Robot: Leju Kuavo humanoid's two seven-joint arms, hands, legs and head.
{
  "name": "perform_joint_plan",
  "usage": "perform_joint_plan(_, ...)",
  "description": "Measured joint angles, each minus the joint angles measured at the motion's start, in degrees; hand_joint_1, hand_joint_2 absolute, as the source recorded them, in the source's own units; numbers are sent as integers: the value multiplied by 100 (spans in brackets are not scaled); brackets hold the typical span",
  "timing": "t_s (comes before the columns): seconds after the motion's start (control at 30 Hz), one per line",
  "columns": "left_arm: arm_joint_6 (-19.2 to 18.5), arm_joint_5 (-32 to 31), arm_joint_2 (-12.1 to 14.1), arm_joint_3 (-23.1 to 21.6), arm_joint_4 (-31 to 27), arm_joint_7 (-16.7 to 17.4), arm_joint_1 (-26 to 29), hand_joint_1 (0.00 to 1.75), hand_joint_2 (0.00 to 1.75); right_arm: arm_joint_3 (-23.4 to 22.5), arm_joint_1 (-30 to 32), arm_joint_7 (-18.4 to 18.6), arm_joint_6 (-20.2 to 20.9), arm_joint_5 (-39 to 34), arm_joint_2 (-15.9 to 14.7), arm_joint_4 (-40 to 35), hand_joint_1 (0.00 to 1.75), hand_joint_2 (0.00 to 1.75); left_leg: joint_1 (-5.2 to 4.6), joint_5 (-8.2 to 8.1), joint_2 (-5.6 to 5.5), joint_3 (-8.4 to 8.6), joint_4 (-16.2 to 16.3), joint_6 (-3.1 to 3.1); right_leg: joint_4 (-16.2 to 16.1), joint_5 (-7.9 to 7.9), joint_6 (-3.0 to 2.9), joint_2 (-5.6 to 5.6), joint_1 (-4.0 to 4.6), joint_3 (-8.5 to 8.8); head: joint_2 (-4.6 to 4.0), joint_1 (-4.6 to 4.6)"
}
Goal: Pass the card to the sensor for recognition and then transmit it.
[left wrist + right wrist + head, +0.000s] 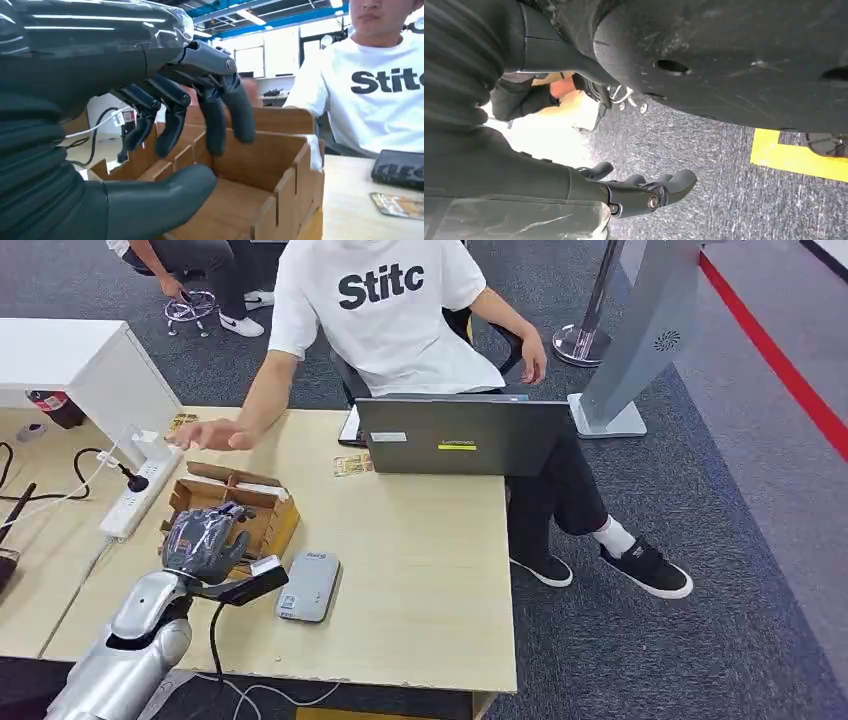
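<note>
A card (352, 464) lies flat on the wooden table (420, 570) beside the laptop; the left wrist view shows this card (400, 204) past the box. The grey sensor pad (308, 585) rests near the table's front. My left hand (205, 540) hovers over the open cardboard box (262, 512) with nothing in it. Its dark fingers (212, 122) are curled and spread above the box's compartments (250, 185). My right hand (644, 192) hangs low over the carpet, holding nothing, its fingers loosely apart.
A person in a white shirt (385, 310) sits behind the grey laptop (460, 435), with one hand (210, 435) stretched over the table beside another card (182, 421). A white power strip (130, 502) with cables lies left of the box. A white cabinet (90, 360) stands far left.
</note>
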Motion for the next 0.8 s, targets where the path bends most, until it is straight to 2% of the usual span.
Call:
perform_joint_plan(0.2,-13,20,57,0,-286,-72,101,0,175,0,1,-2,-2,-37,0,0,0,175,0,0,0,-2,0,0,0,0,0,0,0,0,0,0)
perform_joint_plan(0.47,-150,-50,190,-2,-1053,-172,626,0,175,-2,10,-28,-2,-120,0,0,0,175,0,-1,0,-5,0,0,0,-1,0,1,0,-4,0,0)
perform_joint_plan(0.63,-339,-103,256,-4,-1489,-247,909,0,175,0,18,-66,-2,-164,0,0,0,175,0,0,1,-5,0,0,0,-1,-1,1,0,-3,0,2)
perform_joint_plan(0.8,-757,-247,470,-18,-1799,-91,1138,0,175,0,29,-101,0,-205,0,0,0,175,1,0,1,-5,-1,0,1,-1,-1,1,1,-4,0,0)
